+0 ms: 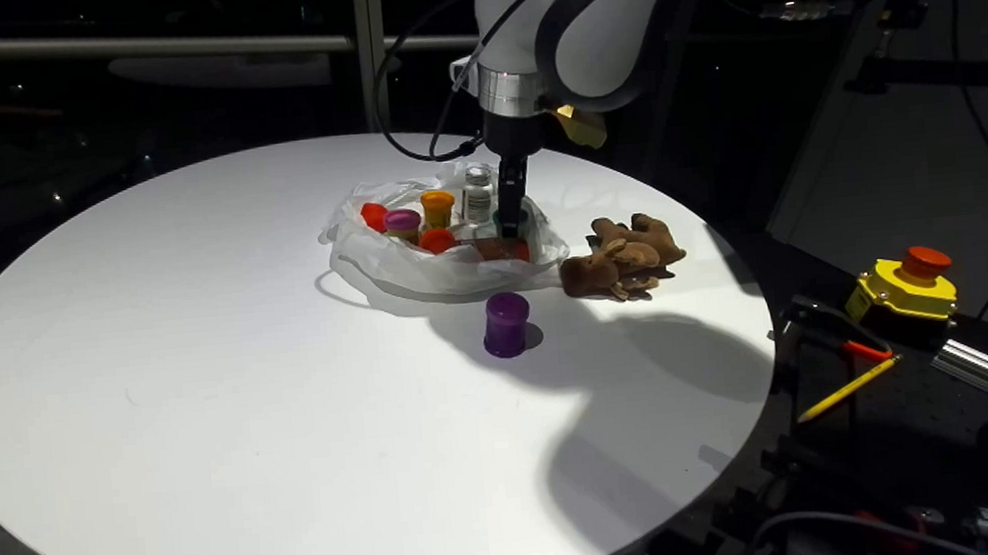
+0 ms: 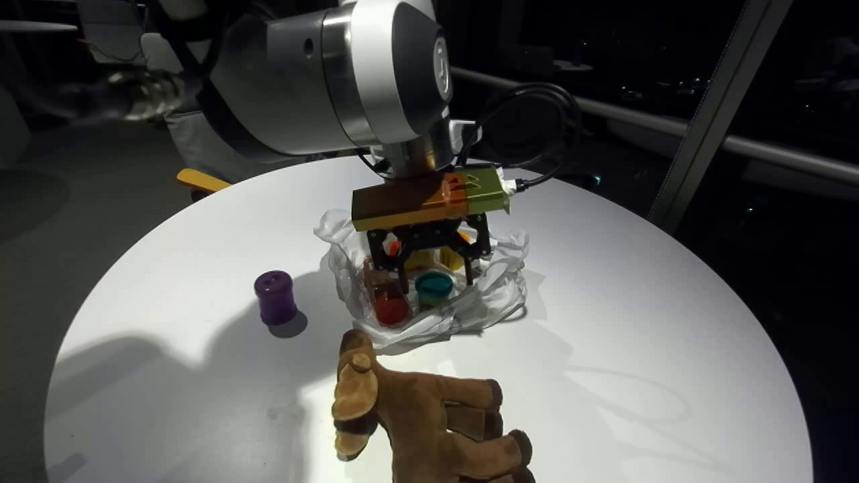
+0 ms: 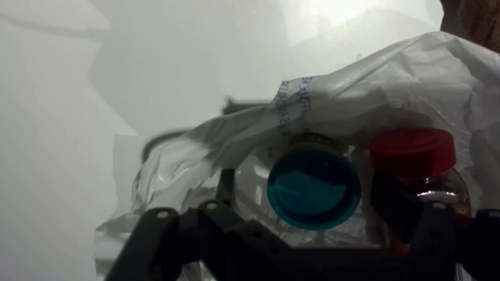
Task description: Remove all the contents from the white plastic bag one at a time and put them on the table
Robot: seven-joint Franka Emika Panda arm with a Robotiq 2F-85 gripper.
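Observation:
The white plastic bag [image 1: 386, 265] lies spread and wrinkled on the round white table [image 1: 202, 410], its mouth facing up. My gripper [image 2: 437, 284] reaches down into it, jaws apart. Between the fingers stands a teal cup [image 3: 313, 191], with a gap on each side in the wrist view. Beside one finger lies a clear jar with a red lid [image 3: 412, 152]. Also inside are a pink-lidded cup [image 1: 402, 223], an orange-lidded cup [image 1: 438, 207], a clear labelled bottle [image 1: 477, 197] and a red piece [image 1: 374, 215]. A purple cup [image 1: 507, 323] and a brown plush figure [image 1: 622, 257] rest outside the bag.
The plush figure lies close against the bag's rim, and the purple cup stands upright a short way off. Past the table's edge are a yellow stop box with a red button [image 1: 910, 281] and a yellow pencil [image 1: 850, 388] on a dark surface.

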